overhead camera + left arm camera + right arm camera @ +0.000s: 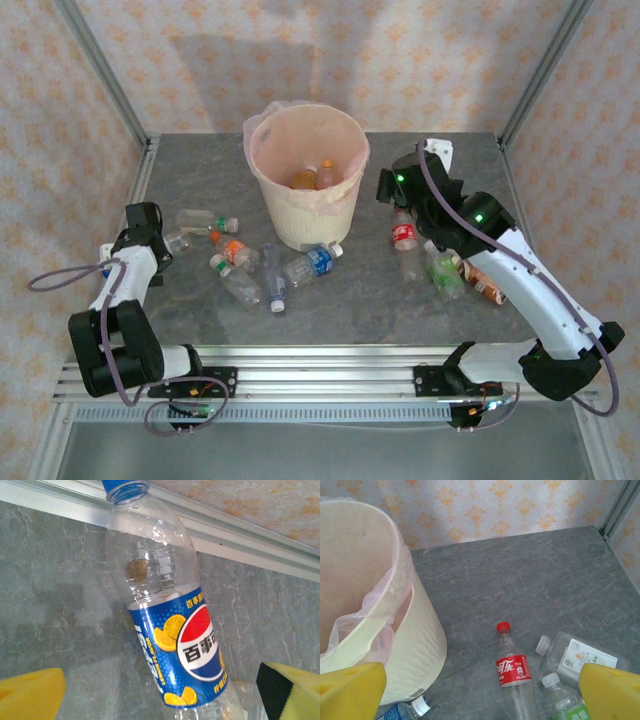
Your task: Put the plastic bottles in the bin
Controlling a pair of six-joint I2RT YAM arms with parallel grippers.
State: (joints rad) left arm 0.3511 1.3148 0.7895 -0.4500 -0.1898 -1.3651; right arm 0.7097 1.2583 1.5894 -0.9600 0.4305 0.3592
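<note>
With the top view read as a clock face, twelve at the far wall, the bin [305, 215] is being seen standing at the far middle of the table [190, 165]. A pinkish liner [382, 605] is being draped over its rim. Two orange bottles [313, 178] are being held low inside it, side by side.

A loose group of bottles is being shown flat on the table at the bin's seven to eight o'clock. Among them a blue-labelled bottle [312, 263] is lying just beside the bin's foot, and an orange-labelled bottle [232, 248] is lying farther out. At the bin's four o'clock a red-labelled bottle [514, 672] is being seen lying with its red cap toward twelve. A white-capped clear bottle [580, 657] and a green-labelled bottle [565, 705] are lying just beside it.

The left gripper [160, 692] is being held open over a lemon Pepsi bottle [170, 630]. Its yellow pads [30, 695] are being kept apart from the bottle's sides, and the bottle's neck is pointing at the aluminium rail [240, 540] along the table's edge, very near it.

The right gripper [480, 690] is being held spread wide with nothing between its fingers, at the bin's three o'clock and near the bin's wall.

Bare table is being shown from the red cap toward twelve and two o'clock, up to the patterned wall [520, 505].
</note>
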